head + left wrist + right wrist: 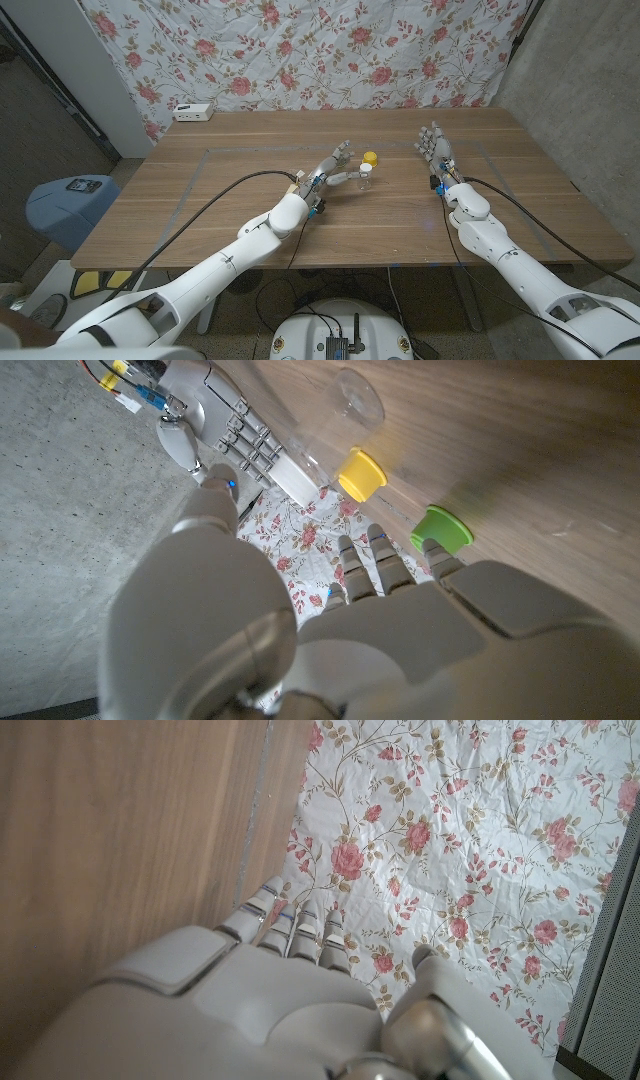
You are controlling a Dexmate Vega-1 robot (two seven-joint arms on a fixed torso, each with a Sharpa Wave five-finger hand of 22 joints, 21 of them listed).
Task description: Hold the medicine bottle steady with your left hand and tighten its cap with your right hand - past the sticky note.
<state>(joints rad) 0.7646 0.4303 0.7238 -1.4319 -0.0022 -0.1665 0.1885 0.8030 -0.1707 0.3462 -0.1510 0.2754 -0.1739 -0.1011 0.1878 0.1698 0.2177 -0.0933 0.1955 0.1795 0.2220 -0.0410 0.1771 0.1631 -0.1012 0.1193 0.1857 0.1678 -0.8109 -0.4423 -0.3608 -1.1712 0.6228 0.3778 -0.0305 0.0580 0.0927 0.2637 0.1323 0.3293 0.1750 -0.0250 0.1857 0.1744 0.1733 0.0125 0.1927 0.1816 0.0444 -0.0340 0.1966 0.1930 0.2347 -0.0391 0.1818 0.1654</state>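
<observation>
One yellow cap (370, 158) beside bottle (365, 175).

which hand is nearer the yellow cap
Left. The left hand reaches up beside the yellow cap, fingertips close to it; the right hand stands apart, further right.

Left robot hand (335, 165) and right robot hand (437, 150) open, apart.

Clear medicine bottle (365, 177) upright mid-table, yellow cap (370, 158) just beyond.
</observation>
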